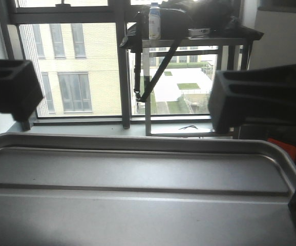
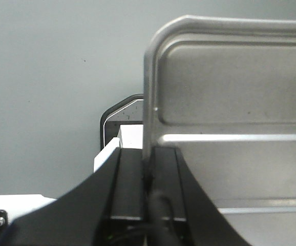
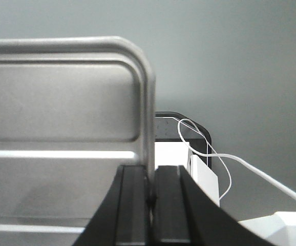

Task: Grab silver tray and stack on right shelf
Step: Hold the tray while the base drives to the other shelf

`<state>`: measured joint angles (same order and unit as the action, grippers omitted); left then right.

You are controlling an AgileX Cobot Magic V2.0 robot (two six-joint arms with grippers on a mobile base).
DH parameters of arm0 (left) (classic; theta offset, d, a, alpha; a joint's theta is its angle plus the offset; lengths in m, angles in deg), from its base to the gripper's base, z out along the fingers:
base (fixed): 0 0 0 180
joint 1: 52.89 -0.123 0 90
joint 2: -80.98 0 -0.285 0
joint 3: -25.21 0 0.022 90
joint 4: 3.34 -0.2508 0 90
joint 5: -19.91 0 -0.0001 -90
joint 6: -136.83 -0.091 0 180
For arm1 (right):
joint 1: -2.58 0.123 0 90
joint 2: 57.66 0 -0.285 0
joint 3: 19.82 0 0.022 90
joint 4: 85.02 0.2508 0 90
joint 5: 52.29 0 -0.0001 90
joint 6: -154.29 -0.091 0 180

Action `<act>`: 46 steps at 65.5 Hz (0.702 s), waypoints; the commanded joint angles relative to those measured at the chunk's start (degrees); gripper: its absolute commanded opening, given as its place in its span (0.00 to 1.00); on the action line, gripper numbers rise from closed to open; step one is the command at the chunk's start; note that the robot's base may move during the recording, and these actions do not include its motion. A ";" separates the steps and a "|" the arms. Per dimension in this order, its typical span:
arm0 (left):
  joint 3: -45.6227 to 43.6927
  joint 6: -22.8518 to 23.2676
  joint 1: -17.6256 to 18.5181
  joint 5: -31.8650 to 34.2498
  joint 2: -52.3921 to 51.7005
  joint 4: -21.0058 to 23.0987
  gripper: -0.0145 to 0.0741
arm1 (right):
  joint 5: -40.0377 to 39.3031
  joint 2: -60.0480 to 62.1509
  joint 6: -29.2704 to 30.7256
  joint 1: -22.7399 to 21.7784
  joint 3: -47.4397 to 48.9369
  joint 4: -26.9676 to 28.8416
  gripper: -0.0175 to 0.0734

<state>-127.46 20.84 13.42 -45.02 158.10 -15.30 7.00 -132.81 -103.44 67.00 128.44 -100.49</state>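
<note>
The silver tray (image 1: 138, 169) is held up close in front of the front-facing camera and fills the lower half of that view. My left gripper (image 2: 148, 156) is shut on the tray's left rim (image 2: 149, 102). My right gripper (image 3: 150, 174) is shut on the tray's right rim (image 3: 147, 113). In the front-facing view the two arms show as dark blocks, the left one (image 1: 7, 89) and the right one (image 1: 260, 100), above the tray's ends. The right shelf is not clearly in view.
A large window (image 1: 86, 66) faces me. A dark metal table (image 1: 189, 41) with a white bottle (image 1: 154, 21) and black bags stands before it. A red-orange object (image 1: 283, 146) shows at the right. White boxes (image 3: 204, 179) and a white cable (image 3: 225, 159) lie below.
</note>
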 commanded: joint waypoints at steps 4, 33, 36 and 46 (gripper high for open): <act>-1.17 -0.50 0.11 -11.78 -1.22 -2.83 0.05 | 4.42 1.26 0.32 -0.38 1.14 -3.43 0.26; -1.17 -0.50 0.11 -11.78 -1.22 -3.19 0.05 | 4.47 1.26 0.32 -0.38 1.14 -3.43 0.26; -1.17 -0.50 0.11 -11.78 -1.22 -3.19 0.05 | 4.47 1.26 0.32 -0.38 1.14 -3.43 0.26; -1.17 -0.50 0.11 -11.78 -1.22 -3.19 0.05 | 4.54 1.26 0.32 -0.38 1.14 -3.43 0.26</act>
<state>-127.46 20.84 13.42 -44.82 158.10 -15.65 7.04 -132.81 -103.44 67.00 128.44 -100.49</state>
